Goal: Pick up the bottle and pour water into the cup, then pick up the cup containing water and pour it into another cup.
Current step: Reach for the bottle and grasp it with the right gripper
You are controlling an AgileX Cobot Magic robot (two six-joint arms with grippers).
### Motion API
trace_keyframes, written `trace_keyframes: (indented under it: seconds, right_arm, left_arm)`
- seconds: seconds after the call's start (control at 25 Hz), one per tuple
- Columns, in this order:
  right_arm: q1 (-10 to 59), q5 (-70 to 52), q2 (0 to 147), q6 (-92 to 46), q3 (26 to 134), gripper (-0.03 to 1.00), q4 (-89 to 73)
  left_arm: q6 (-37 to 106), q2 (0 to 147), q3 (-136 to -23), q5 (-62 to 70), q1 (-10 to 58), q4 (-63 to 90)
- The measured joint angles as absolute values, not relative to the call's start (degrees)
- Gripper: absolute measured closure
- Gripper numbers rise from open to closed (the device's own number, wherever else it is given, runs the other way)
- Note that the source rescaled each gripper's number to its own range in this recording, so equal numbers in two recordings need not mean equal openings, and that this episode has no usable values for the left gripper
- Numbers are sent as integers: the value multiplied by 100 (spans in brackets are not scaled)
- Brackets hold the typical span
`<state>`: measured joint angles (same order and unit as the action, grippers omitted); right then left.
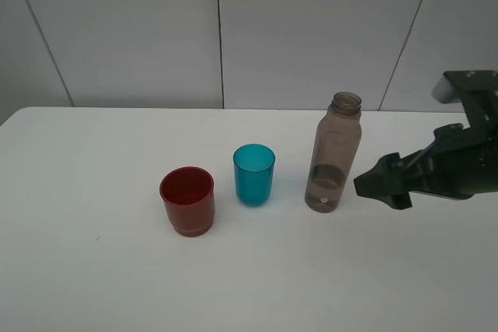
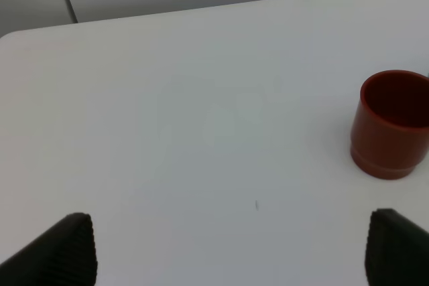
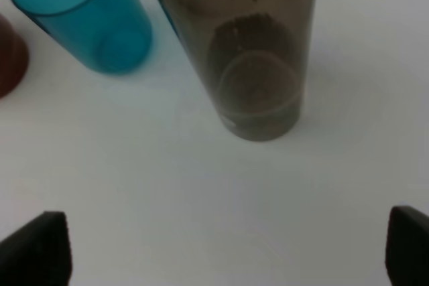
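Observation:
The smoky grey-brown bottle [image 1: 336, 153] stands upright and uncapped on the white table [image 1: 101, 285], a little water in its bottom. The teal cup [image 1: 254, 174] stands to its left, and the squat red cup [image 1: 187, 200] further left. My right gripper [image 1: 383, 190] hovers open just right of the bottle's base, not touching it. In the right wrist view the bottle [image 3: 255, 51] is straight ahead between the wide-spread fingers of the right gripper [image 3: 221, 249], with the teal cup [image 3: 80, 18] beside it. My left gripper [image 2: 231, 252] is open over bare table, the red cup [image 2: 392, 125] off to one side.
A grey panelled wall [image 1: 233, 29] rises behind the table's far edge. The left arm does not show in the exterior high view. Bare tabletop lies in front of the three vessels and at the far left.

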<state>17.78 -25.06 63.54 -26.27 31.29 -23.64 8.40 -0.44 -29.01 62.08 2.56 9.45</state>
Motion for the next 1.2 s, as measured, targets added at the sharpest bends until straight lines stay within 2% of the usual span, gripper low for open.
trace_keyframes:
  seconds: [0.4, 0.72, 1.2]
  right_arm:
    - [2504, -689, 7939, -2702, 3129, -3, -2412]
    - [3065, 749, 8204, -2702, 3134, -3, -2412]
    - [3160, 2383, 8847, -1999, 3134, -3, -1982]
  left_arm:
    - [840, -44, -2901, 6208, 256, 945]
    - [840, -44, -2901, 6208, 256, 945]
    - [840, -44, -2901, 6208, 256, 945]
